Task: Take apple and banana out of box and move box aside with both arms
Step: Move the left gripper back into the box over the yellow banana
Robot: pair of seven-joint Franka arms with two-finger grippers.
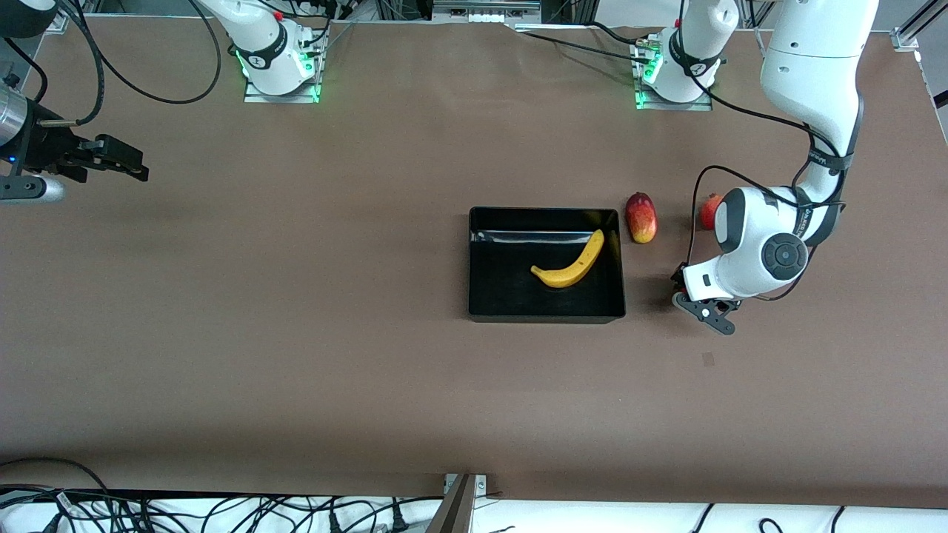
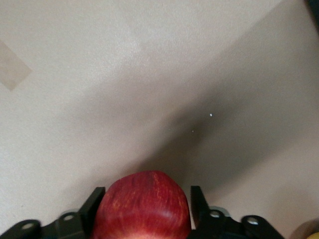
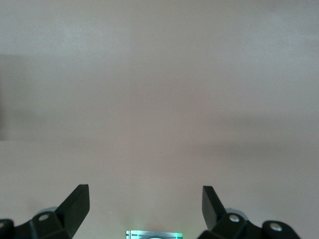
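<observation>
Round red apple (image 2: 142,204) sits between left pincer's opening jaws; right pincer (image 3: 145,204) waits, spread.

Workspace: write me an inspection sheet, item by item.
Surface: brown table, a small tape mark toward the left arm's end.
Job's things: banana lies in the black tray; apple being let go between the left gripper's jaws.
Clutter: mango beside the tray; pomegranate partly hidden by the left arm.
Grippers: left gripper opening around the apple, over bare table beside the tray; right gripper open, waiting over the right arm's end.
Cables: black cables run along both arms and past the table edges.
Surroundings: green lights at both bases.
</observation>
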